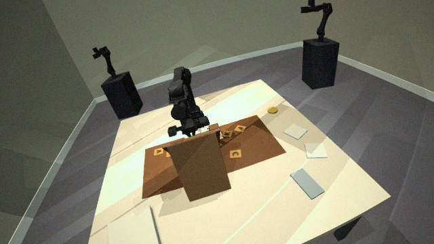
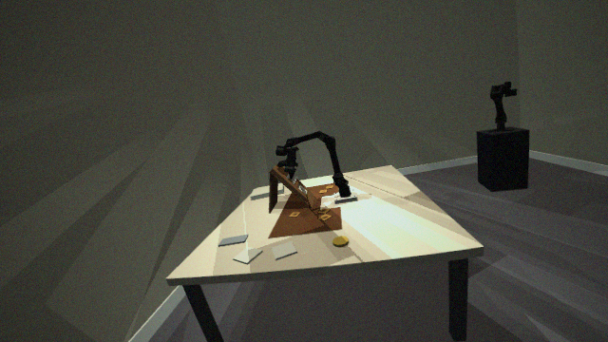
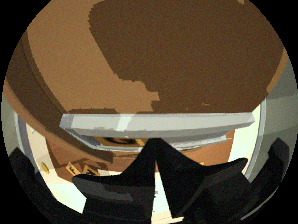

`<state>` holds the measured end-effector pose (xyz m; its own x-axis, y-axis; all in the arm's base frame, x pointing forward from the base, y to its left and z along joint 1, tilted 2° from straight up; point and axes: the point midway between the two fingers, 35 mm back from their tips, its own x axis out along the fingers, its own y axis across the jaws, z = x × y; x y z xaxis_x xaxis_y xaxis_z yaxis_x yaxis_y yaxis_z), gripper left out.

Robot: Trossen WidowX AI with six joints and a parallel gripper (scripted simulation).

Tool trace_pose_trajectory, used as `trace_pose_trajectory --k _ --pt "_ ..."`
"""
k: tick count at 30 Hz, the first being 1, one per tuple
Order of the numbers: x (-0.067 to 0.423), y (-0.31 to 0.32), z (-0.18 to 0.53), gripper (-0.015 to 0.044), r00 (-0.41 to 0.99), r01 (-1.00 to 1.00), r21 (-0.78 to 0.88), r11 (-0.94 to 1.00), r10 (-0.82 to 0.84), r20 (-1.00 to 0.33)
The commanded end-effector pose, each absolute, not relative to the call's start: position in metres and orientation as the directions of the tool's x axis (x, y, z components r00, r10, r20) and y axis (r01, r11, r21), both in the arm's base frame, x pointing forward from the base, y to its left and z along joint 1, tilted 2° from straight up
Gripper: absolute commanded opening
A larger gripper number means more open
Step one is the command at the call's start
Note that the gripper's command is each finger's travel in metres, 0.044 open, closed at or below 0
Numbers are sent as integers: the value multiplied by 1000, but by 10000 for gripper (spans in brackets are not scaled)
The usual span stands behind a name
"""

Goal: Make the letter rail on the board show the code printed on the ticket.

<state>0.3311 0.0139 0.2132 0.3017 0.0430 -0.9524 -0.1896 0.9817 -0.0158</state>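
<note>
The sloped brown board (image 1: 203,169) (image 2: 273,195) (image 3: 190,55) shows its back in the top view. The pale letter rail (image 3: 160,123) crosses its front; a letter tile (image 3: 117,141) lies in its left part, its letter partly covered. My gripper (image 1: 191,135) (image 2: 292,177) (image 3: 154,140) is shut and empty, its tips at the rail's lower edge, right of that tile. Loose tiles lie around the board: an A tile (image 1: 159,152), one partly hidden beside it, a C tile (image 1: 235,154) (image 2: 294,215), a K tile (image 1: 227,133) and another tile (image 1: 240,129) (image 2: 325,217). I cannot read a ticket code.
A brown mat (image 1: 268,144) (image 2: 285,230) lies under the board. A yellow disc (image 1: 272,110) (image 2: 340,241), two pale cards (image 1: 296,131) (image 1: 316,150) and a grey slab (image 1: 307,184) (image 2: 233,239) lie on the table beyond the mat. The board stands at a slant close to my fingers.
</note>
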Motion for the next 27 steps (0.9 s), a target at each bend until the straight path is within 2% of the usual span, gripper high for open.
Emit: trace_pose_trajectory --k 1,27 --pt "330 15 214 0 302 -185 -18 983 39 -953" --pt "324 18 217 0 301 -185 -18 983 40 -953"
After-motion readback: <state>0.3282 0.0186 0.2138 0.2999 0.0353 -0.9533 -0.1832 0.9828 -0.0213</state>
